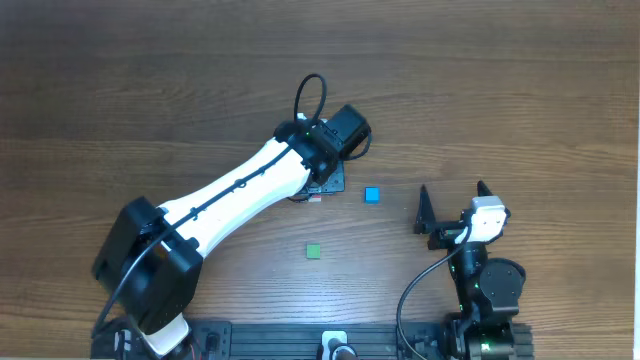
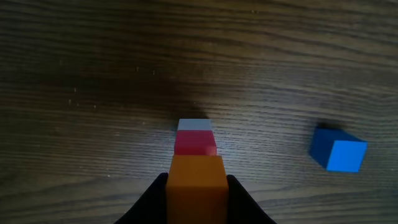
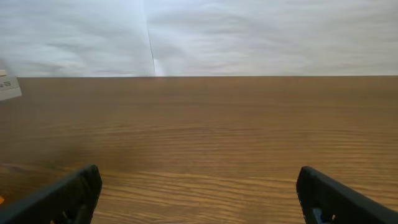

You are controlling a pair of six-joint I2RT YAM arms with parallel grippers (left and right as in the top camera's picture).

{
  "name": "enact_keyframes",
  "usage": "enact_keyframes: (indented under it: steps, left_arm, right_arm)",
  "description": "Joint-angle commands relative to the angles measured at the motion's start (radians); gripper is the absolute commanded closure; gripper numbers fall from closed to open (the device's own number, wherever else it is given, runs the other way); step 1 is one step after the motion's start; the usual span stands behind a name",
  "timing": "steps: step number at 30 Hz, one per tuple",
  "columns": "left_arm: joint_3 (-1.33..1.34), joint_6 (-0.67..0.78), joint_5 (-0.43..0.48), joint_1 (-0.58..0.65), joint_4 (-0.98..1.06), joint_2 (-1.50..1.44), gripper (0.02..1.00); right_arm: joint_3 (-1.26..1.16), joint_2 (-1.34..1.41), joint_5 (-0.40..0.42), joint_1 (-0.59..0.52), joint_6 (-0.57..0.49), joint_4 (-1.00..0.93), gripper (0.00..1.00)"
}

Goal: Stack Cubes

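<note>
Left gripper [image 2: 196,186] fingers clamped the orange plastic cube [image 2: 196,169] at lower centre, above the red cube [image 2: 195,144] on the grey cube [image 2: 194,125]. Right gripper [image 1: 450,205] fingers stood wide. Risk: an off-centre release could topple the stack.

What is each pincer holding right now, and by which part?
The left pincer grips the orange cube by two opposite side faces. The right pincer is open and holds nothing.
</note>
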Motion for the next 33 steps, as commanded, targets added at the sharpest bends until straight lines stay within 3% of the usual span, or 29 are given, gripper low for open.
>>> enact_keyframes:
  steps: [1,33]
  left_arm:
    - [-0.008,-0.014,-0.017,0.001,0.01,-0.011,0.976]
    - [-0.008,-0.014,-0.015,0.001,0.013,0.045,0.969]
  right_arm:
    - [-0.008,-0.008,-0.005,-0.002,-0.002,0.002,0.007]
    - [-0.008,-0.008,-0.005,-0.002,-0.002,0.002,0.007]
